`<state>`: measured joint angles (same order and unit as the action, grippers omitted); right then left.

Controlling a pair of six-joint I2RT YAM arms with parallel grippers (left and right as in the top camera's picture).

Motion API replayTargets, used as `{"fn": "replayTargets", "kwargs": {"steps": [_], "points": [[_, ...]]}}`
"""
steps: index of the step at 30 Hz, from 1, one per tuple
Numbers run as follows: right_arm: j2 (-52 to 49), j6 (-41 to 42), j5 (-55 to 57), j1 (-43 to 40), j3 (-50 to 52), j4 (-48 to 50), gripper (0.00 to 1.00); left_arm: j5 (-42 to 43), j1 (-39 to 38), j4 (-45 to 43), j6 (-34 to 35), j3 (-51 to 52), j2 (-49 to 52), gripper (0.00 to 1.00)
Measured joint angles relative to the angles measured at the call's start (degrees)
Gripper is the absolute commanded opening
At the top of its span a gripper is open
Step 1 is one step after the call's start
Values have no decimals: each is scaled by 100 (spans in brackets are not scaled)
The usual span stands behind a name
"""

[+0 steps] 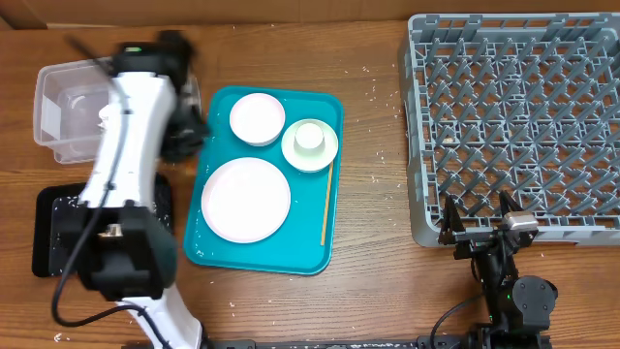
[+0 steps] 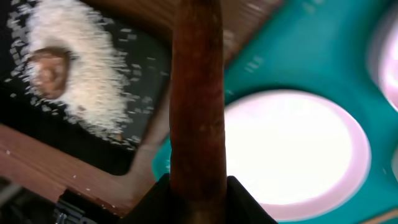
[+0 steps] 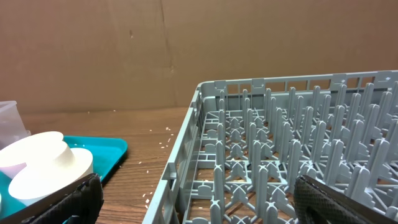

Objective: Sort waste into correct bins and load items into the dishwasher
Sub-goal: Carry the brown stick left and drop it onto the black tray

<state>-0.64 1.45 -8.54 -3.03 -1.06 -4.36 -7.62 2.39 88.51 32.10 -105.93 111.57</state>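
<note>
Brown, long food scrap, pinched in the narrowly closed left hand just beside the flat black rectangular tray, should be carried above that tray's white rice heap and lowered before release, while the empty, fully spread right hand idles well apart from it.

Wood table, brown grain w/ darker streaks, spreads out ahead of the right fingers and off to their left. Straight ahead of those fingers, at the table's far edge, stands a plain brown cardboard wall, upright, w/ one vertical crease left of centre. Overhead view shows the same cardboard as a thin strip along the table's back edge. Light is even & soft, shadows faint, approx. uniform across the wood.
</note>
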Motion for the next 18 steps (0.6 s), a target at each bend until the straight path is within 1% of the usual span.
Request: {"fn": "replayTargets", "kwargs": {"steps": [5,9,14,18], "points": [[0,2,0,2,0,9,100,-11,1062,46,2,2,0,27],[0,0,0,2,0,2,100,48,1631,4,24,105,0,27],[0,0,0,0,0,4,100,94,2065,-153,61,599,0,27],[0,0,2,0,0,2,100,101,2201,-485,66,1108,0,29]]}}
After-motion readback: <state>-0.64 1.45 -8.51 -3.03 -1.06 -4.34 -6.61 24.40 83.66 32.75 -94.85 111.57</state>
